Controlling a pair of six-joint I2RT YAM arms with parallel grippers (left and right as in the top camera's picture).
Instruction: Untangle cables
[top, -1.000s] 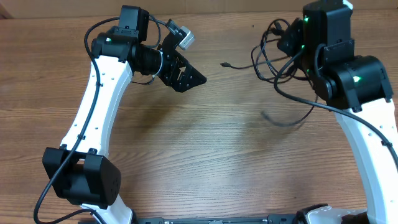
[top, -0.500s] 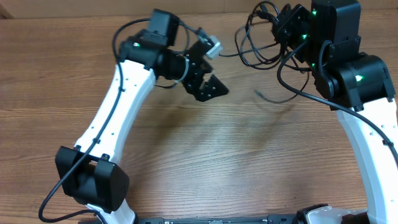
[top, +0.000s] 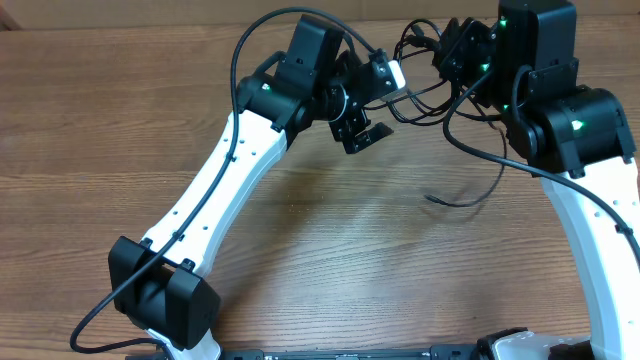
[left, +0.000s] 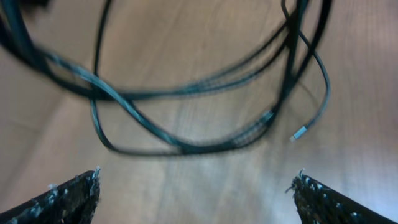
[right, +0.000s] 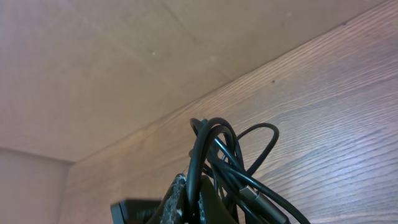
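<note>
The cables are a tangle of thin black cords. In the overhead view the cables (top: 418, 104) hang in loops from my right gripper (top: 452, 52) at the far right of the table, and one loose end hangs in the air above the wood (top: 462, 201). In the right wrist view my right gripper (right: 208, 190) is shut on the cables (right: 245, 158). My left gripper (top: 366, 137) is open and empty, just left of the loops. In the left wrist view my left gripper (left: 199, 180) faces blurred cable loops (left: 186, 93) and a silver-tipped end (left: 299, 132).
The wooden table (top: 330, 250) runs under both arms. The left arm's white link (top: 225, 195) crosses the left middle and the right arm's black joint (top: 575, 125) stands at the right. The table's far edge (right: 155, 118) lies close behind the right gripper.
My left arm has swung right and toward the back, bringing its open gripper up beside the hanging cables. The right gripper has stayed shut on the bundle, whose loose end has shifted lower.
</note>
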